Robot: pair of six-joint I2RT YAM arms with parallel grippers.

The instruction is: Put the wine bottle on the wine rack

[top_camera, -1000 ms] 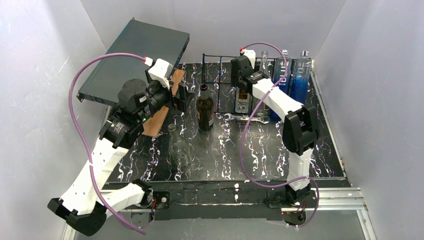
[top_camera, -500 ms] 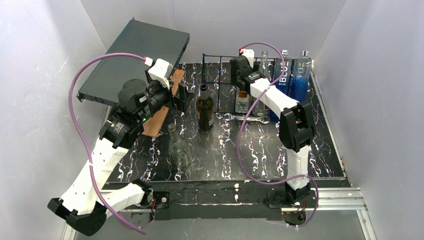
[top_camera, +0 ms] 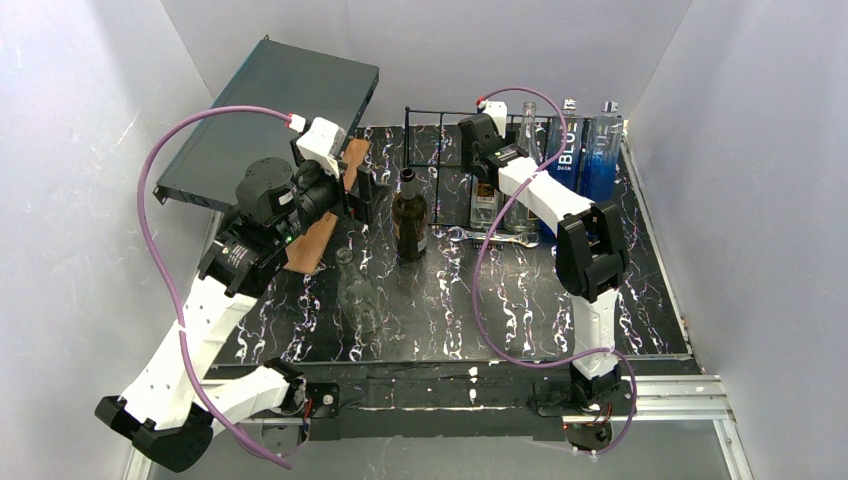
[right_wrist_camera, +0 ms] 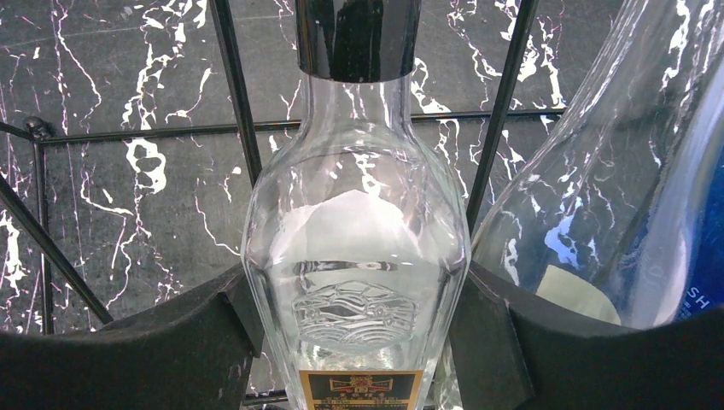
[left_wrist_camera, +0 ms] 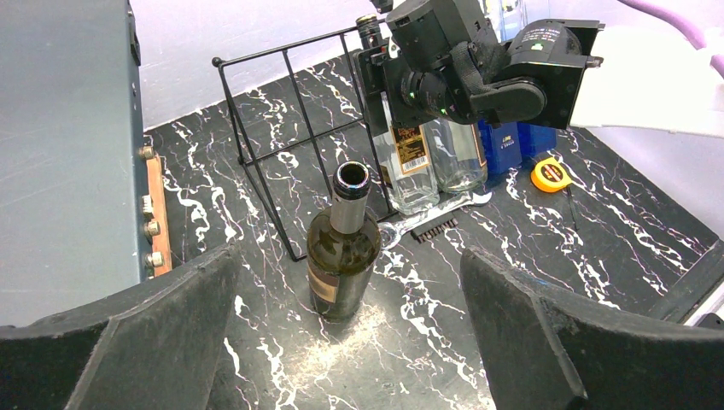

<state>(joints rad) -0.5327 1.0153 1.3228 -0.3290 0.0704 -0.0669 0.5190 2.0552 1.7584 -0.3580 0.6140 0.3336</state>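
A dark brown wine bottle with a tan label stands upright mid-table, in front of the black wire wine rack. My left gripper is open and empty just left of it. In the left wrist view the bottle stands ahead between the spread fingers, apart from both, with the rack behind it. My right gripper is shut on a clear glass bottle with a black cap; that bottle stands at the rack bars.
A tall clear bottle and two blue bottles stand at the rack's right end. A big dark grey box and a wooden board lie at the left. A clear glass bottle stands near the front. A yellow tape measure is at the right.
My right arm has shifted a little to the left and back with the clear bottle in its jaws. The left arm and the dark bottle have not moved.
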